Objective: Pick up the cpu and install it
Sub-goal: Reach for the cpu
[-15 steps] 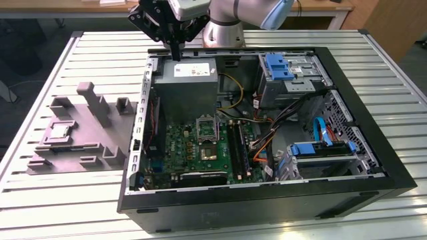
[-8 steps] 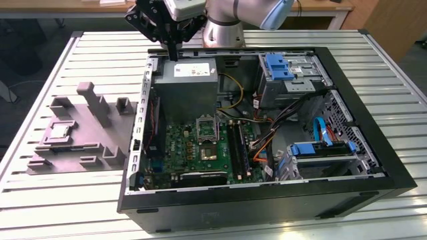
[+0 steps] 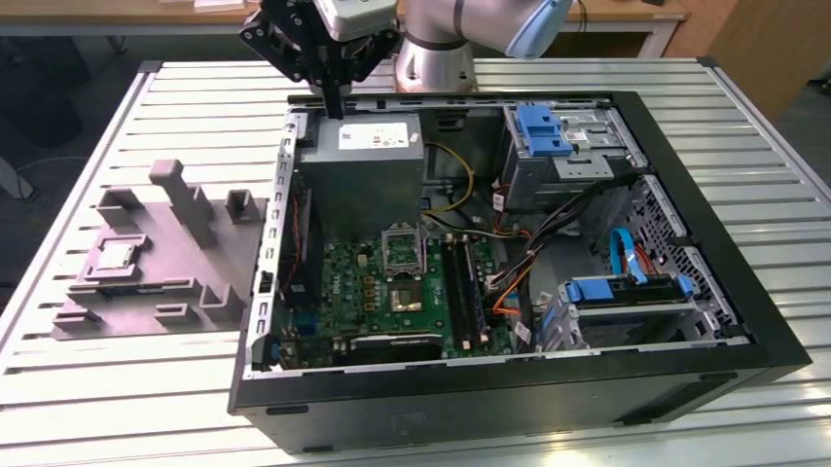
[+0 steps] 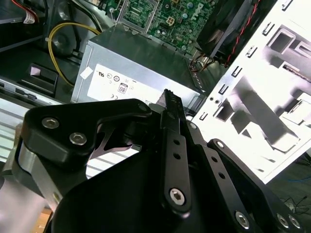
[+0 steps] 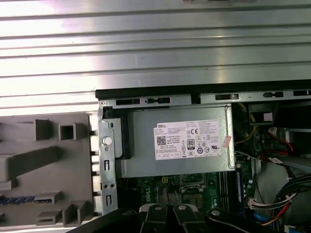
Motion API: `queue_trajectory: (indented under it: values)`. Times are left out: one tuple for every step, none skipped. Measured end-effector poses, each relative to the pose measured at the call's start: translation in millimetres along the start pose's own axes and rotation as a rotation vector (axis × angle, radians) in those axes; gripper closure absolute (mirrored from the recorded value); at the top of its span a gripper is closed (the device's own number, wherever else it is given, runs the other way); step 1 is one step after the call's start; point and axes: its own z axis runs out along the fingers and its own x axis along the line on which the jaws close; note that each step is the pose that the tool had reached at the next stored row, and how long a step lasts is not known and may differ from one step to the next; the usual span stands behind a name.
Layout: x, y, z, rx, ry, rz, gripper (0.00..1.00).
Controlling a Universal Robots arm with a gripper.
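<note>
The cpu (image 3: 115, 256), barely discernible, lies in grey fixture (image 3: 169, 265) (claw (image 3: 337, 110) shut).

The arm (image 3: 442, 58) holds its gripper (image 3: 341, 107) pointing down, fingers (image 4: 172, 109) closed together.

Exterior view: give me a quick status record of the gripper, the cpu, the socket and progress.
gripper: shut, holding nothing, above the power supply in the open case
cpu: lying flat in the grey holder, outside the case on the exterior view's left
socket: on the green board, looks unfilled
progress: cpu not yet picked up
</note>
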Motion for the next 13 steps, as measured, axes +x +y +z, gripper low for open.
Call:
queue_trajectory:
  values:
    - [0.2, 0.0, 0.0, 0.0000, 0.0001, 0.000, 0.89]
    - [0.6, 0.0, -0.1, 0.0001, 0.0001, 0.000, 0.89]
    - [0.9, -0.1, 0.0, 0.0001, 0.0001, 0.000, 0.89]
    - [1.0, -0.1, 0.0, 0.0001, 0.0001, 0.000, 0.89]
    - [2.4, -0.2, 0.1, 0.0001, 0.0001, 0.000, 0.89]
    - [3.8, -0.3, 0.2, 0.0001, 0.0000, 0.000, 0.89]
    - [3.9, -0.3, 0.2, 0.0000, 0.0001, 0.000, 0.89]
    - [4.1, -0.3, 0.2, 0.0001, 0.0000, 0.000, 0.89]
    - [4.3, -0.3, 0.3, 0.0000, 0.0000, 0.000, 0.89]
    - [4.4, -0.4, 0.3, 0.0001, 0.0001, 0.000, 0.89]
    - [4.5, -0.4, 0.3, 0.0001, 0.0001, 0.000, 0.89]
    - [4.7, -0.4, 0.3, 0.0001, 0.0001, 0.000, 0.89]
    - [5.0, -0.4, 0.3, 0.0001, 0.0001, 0.000, 0.89]
